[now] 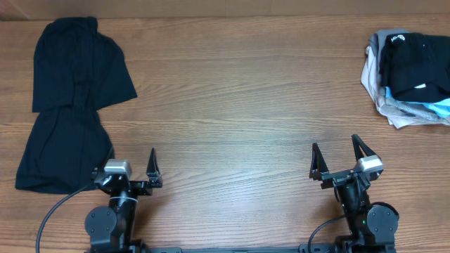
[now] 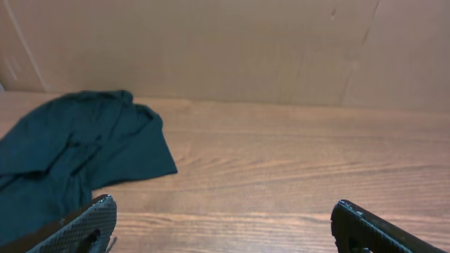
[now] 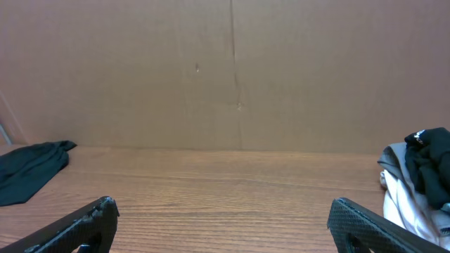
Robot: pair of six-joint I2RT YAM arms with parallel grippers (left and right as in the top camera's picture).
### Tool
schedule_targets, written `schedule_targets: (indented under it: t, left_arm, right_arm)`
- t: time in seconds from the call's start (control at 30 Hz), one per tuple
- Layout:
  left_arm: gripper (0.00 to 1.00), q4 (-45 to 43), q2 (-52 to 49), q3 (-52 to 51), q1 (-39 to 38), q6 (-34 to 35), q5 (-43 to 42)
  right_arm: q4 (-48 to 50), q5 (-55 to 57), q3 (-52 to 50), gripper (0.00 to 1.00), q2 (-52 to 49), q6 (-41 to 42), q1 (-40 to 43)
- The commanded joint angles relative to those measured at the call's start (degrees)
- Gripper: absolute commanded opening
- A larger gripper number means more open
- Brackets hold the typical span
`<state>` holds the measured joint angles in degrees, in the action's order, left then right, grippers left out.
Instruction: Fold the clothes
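Framing clothes pile, overhead, right wrist

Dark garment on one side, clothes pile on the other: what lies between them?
Only bare table lies between the garment and the pile; the overhead view shows it.

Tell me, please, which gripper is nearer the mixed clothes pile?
Right. The right gripper is near the pile, slightly inboard; the left gripper is across the table, by the dark garment.
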<state>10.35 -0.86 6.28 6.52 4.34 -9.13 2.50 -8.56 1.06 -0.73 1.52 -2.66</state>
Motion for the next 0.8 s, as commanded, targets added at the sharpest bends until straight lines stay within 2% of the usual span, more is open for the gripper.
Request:
schedule_targets:
  t: [0.0, 0.43, 0.77]
  left_arm:
    - [1.00, 0.76, 0.50, 2.84, 0.22, -0.09, 0.76]
    - [1.00, 1.01, 0.50, 2.95, 0.22, -0.11, 0.79]
    - [1.00, 7.91, 0.50, 2.93, 0.22, -0.07, 9.33]
  right_arm:
    - [0.48, -0.04, 1.81, 1.00, 0.39, 0.42, 0.11]
    - [1.29, 0.24, 2.08, 1.00, 0.39, 0.42, 0.11]
    - [-6.14, 3.74, 1.99, 1.00, 0.39, 0.42, 0.11]
